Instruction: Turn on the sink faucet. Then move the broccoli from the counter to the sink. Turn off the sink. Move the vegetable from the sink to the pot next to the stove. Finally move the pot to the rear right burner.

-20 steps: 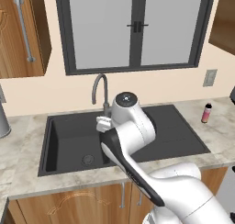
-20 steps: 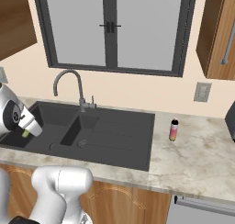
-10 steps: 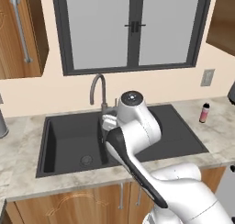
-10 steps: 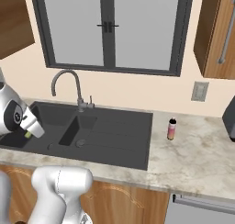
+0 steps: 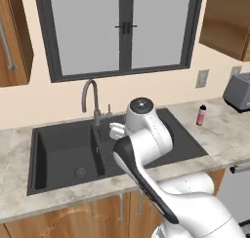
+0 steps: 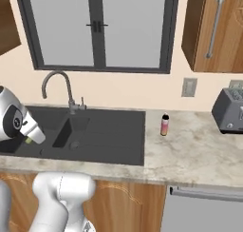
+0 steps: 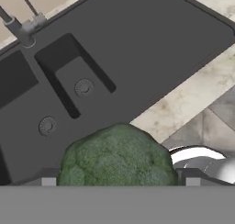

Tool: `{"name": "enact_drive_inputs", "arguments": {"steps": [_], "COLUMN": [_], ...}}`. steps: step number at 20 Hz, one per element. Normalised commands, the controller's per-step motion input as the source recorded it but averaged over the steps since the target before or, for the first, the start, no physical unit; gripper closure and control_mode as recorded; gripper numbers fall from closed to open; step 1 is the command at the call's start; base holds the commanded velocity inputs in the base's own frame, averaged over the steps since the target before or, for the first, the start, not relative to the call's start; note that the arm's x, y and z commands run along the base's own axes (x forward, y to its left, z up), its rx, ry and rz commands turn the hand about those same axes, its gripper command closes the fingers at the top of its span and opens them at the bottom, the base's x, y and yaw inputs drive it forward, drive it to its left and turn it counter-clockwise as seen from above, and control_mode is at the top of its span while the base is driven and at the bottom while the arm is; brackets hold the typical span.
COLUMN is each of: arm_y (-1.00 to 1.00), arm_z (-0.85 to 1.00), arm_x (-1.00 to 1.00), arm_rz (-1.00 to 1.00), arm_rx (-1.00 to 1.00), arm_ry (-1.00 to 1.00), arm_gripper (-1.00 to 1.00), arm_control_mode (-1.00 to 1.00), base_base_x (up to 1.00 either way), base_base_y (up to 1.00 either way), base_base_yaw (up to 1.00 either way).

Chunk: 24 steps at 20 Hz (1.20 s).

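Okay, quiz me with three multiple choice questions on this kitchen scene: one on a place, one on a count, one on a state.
1. Where does the small pink bottle stand?
A. on the counter just right of the sink
B. on the window sill
C. inside a basin

2. How many round drains show in the hand view?
A. one
B. two
C. four

3. What is the state of the broccoli?
A. lying on the stone worktop
B. lying in a basin
C. held between the fingers above the sink

Answers:
1. A, the bottle stands on the stone beside the sink's right edge.
2. B, each basin has one drain.
3. C, the floret spans the gap between the two tips, with the sink below it.
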Motion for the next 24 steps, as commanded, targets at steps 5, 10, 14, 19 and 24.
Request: {"name": "enact_drive_inputs", "arguments": {"steps": [5,10,14,19,24], "arm_y": [0.0,0.0,0.0,0.0,0.0], "arm_z": [0.0,0.0,0.0,0.0,0.0], "arm_x": [0.0,0.0,0.0,0.0,0.0], "arm_rz": [0.0,0.0,0.0,0.0,0.0], "arm_rx": [0.0,0.0,0.0,0.0,0.0], "arm_ry": [0.0,0.0,0.0,0.0,0.0], "arm_gripper": [1.0,1.0,1.0,1.0,1.0], "arm_control_mode": [1.0,1.0,1.0,1.0,1.0], "base_base_x": [-0.48,-0.41,-0.31,-0.16,-0.21], "base_base_y": [-0.36,-0.48,-0.6,-0.47,-0.32], "base_base_yaw": [-0.28,-0.29,-0.29,-0.33,-0.41]}}
